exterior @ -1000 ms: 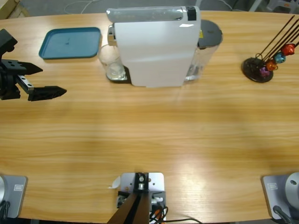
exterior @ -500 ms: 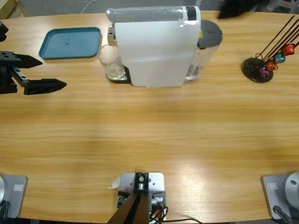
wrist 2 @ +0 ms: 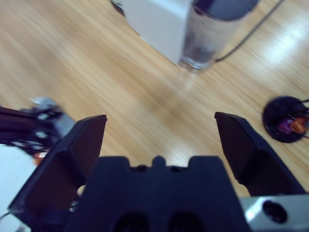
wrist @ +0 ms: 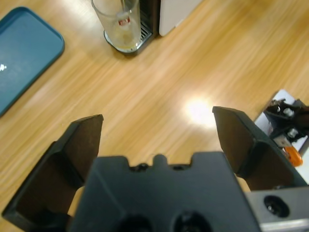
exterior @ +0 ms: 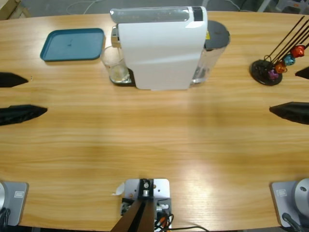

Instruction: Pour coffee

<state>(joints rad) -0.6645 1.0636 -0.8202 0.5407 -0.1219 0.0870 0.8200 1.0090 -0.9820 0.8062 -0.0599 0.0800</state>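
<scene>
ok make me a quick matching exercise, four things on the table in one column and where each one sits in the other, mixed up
Things:
1. glass
2. blue tray
3. capsule stand
4. left gripper

Places:
a. far right of the table
b. left edge, jaws open over bare wood
c. at the coffee machine's left side, empty
d. back left corner, nothing on it

Pairs: 1-c, 2-d, 3-a, 4-b

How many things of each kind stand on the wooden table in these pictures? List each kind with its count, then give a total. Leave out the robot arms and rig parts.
Coffee machine: 1
Empty glass: 1
Blue tray: 1
Capsule stand with coloured capsules: 1
Total: 4
</scene>
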